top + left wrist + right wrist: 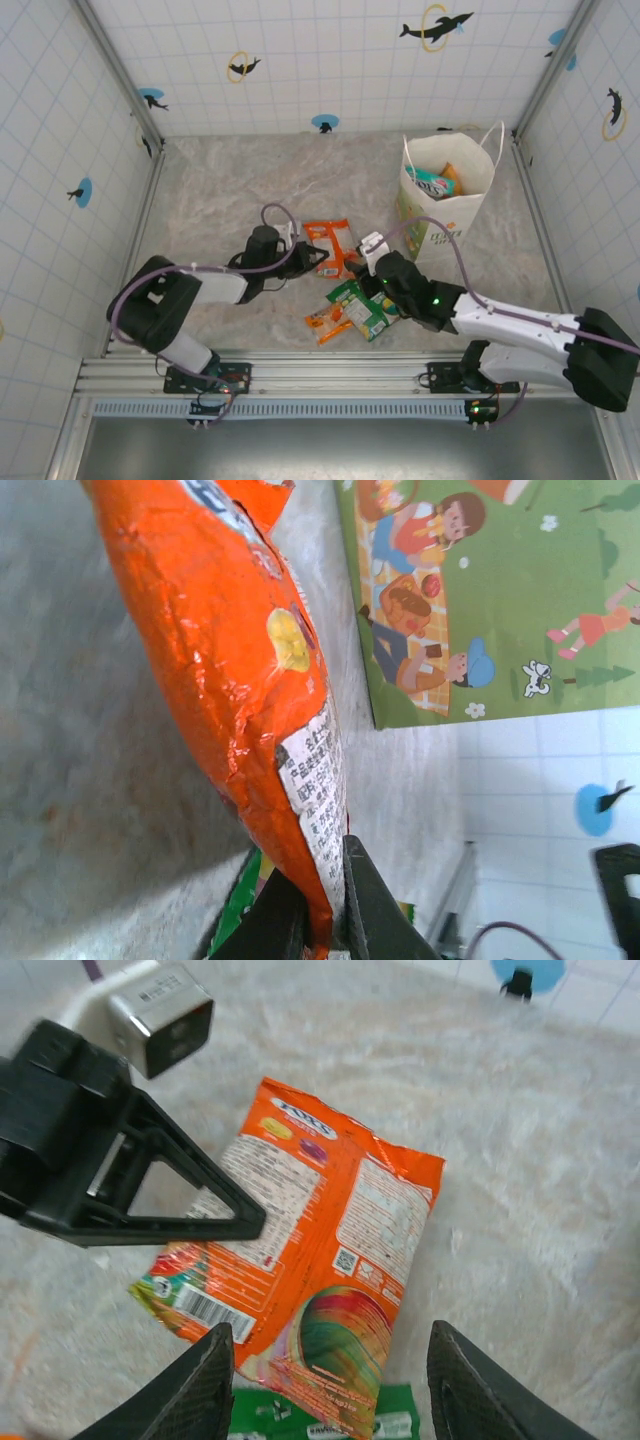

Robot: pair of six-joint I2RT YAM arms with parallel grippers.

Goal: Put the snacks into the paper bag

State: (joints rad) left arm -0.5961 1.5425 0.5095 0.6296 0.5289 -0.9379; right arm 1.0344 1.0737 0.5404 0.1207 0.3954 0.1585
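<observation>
1. Two pincers meet at the large orange packet (335,240) near the middle of the bench (220,190). The left gripper (314,258) is clenched on the packet's left edge, which the left wrist view shows pinched between its fingers (368,900).
2. The right gripper (330,1390) hangs released, jaws half open, over the packet's near end.
3. Toward the near edge lie a green-and-white packet (360,305) and a small orange one (328,323).
4. The paper bag (447,215) stands upright by the far right corner, with a teal packet (430,182) and an orange one inside.
5. We cannot tell whether the large orange packet is clear of the bench, nor whether the right gripper touches it. One green packet (320,1425) is cut off at the bottom of the right wrist view.
</observation>
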